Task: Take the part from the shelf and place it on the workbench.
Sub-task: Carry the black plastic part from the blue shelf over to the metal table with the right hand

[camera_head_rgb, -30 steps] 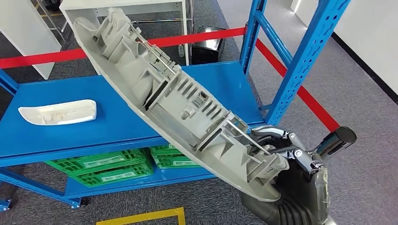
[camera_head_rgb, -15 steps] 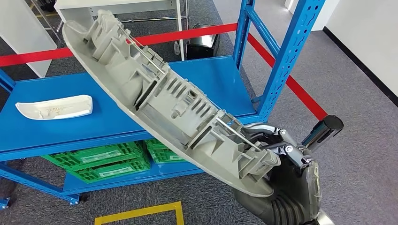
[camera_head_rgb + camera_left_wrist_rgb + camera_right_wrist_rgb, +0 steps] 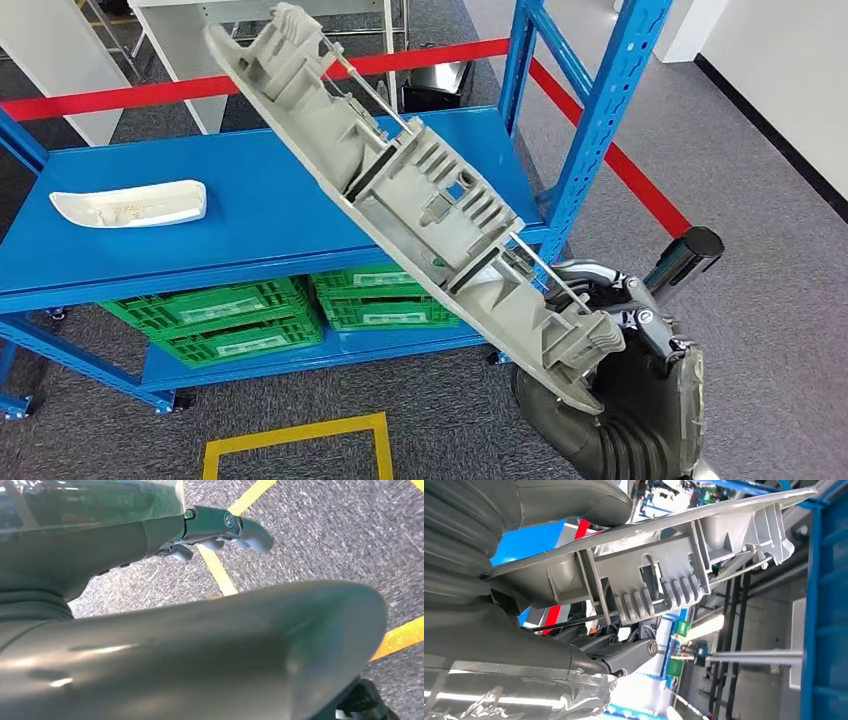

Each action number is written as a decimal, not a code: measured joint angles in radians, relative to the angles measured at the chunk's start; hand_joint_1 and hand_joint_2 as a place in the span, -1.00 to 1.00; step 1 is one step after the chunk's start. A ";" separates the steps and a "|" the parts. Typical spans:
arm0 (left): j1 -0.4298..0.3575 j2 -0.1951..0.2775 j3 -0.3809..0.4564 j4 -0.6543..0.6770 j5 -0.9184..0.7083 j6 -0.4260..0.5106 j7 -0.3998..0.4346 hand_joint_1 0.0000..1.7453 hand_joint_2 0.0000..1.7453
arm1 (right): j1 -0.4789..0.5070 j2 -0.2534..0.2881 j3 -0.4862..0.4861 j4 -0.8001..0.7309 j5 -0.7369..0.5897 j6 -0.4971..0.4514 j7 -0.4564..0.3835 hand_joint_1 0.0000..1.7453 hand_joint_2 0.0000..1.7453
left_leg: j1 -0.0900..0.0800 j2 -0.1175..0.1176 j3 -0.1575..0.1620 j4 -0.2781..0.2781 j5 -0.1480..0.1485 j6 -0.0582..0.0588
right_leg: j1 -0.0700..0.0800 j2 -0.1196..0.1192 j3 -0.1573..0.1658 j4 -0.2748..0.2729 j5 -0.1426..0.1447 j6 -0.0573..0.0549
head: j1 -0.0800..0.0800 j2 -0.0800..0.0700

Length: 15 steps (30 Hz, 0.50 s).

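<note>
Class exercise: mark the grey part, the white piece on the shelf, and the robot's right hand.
grey part (image 3: 420, 200), head view, ribbed middle.
white piece (image 3: 130, 204), head view, top face.
right hand (image 3: 610, 310), head view, knuckle linkage.

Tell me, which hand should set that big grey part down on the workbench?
The right hand, probably: it already grips the long grey part by its lower end, lifted off the blue shelf. The left hand hangs over the floor, holding nothing.
</note>
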 joint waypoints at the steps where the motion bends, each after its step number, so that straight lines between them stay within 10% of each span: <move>1: 0.000 0.000 0.000 0.000 0.000 0.001 0.000 -1.00 1.00 | 0.002 0.000 -0.001 0.000 0.000 -0.003 0.000 1.00 1.00 | 0.001 0.000 -0.004 0.004 -0.006 -0.006 | -0.001 -0.001 -0.006 -0.001 0.006 -0.008 | -0.001 0.000; 6: 0.001 0.000 -0.001 0.001 0.000 0.001 0.002 -1.00 1.00 | 0.012 -0.001 -0.003 -0.001 0.000 -0.016 0.000 1.00 1.00 | 0.004 0.001 -0.057 0.222 -0.179 -0.023 | 0.000 -0.007 -0.047 -0.002 0.043 -0.034 | -0.023 0.000; 8: 0.001 0.000 -0.002 0.001 0.000 0.001 0.002 -1.00 1.00 | 0.015 -0.001 -0.003 -0.001 0.000 -0.017 0.000 1.00 1.00 | 0.004 0.001 -0.038 0.251 -0.175 -0.020 | 0.004 -0.007 -0.071 0.002 0.058 -0.035 | -0.026 0.000; 12: -0.004 0.002 -0.007 0.001 0.000 0.001 0.005 -1.00 1.00 | 0.020 -0.002 -0.003 -0.001 0.000 -0.019 0.000 1.00 1.00 | -0.007 0.000 0.127 0.020 -0.106 0.009 | 0.009 -0.005 -0.109 0.009 0.090 -0.025 | -0.027 0.000; 15: -0.006 0.002 -0.008 0.001 0.000 0.002 0.008 -1.00 1.00 | 0.022 -0.004 -0.004 -0.003 0.000 -0.021 0.000 1.00 1.00 | -0.015 0.000 0.150 -0.051 -0.105 0.022 | 0.006 -0.006 -0.116 -0.001 0.118 -0.006 | -0.027 0.000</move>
